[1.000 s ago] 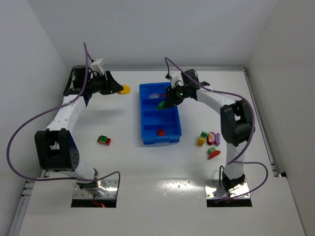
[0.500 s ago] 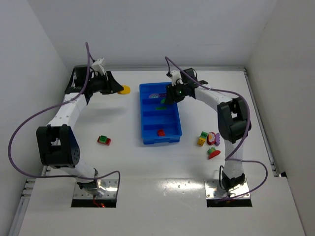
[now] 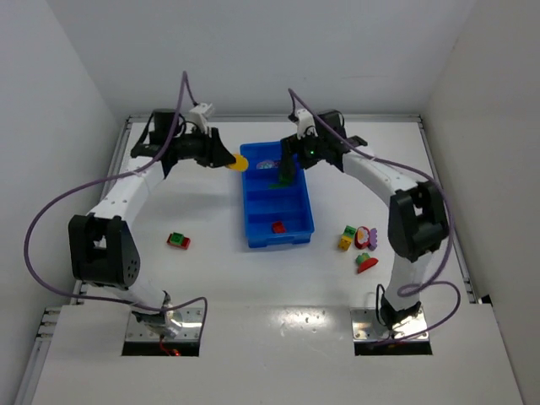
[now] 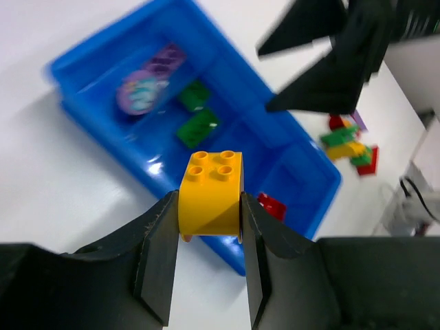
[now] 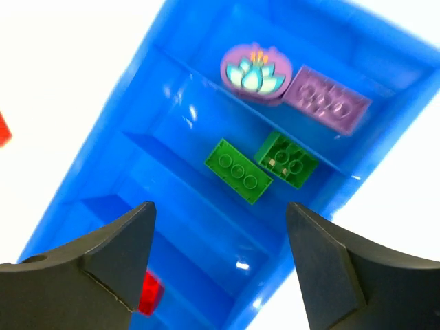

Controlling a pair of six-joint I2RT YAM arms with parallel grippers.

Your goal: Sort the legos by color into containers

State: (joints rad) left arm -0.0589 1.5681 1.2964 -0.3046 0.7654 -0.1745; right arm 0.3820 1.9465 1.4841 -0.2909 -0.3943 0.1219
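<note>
The blue tray (image 3: 253, 221) has its compartments in a row. The far one holds a purple flower piece (image 5: 256, 74) and a purple brick (image 5: 326, 98). The second one holds two green bricks (image 5: 239, 172). The nearest one holds a red piece (image 3: 276, 227). My left gripper (image 3: 234, 160) is shut on a yellow brick (image 4: 210, 189) and holds it above the table at the tray's far left corner (image 4: 82, 103). My right gripper (image 5: 220, 213) is open and empty above the tray's far right part.
A red-and-green piece (image 3: 178, 240) lies on the table left of the tray. A cluster of yellow, green, red and purple pieces (image 3: 359, 240) lies right of the tray. White walls stand close on the left, right and far sides.
My left gripper has moved right with the yellow brick, up to the tray's far left corner. The green piece that was at my right gripper now lies in the tray.
</note>
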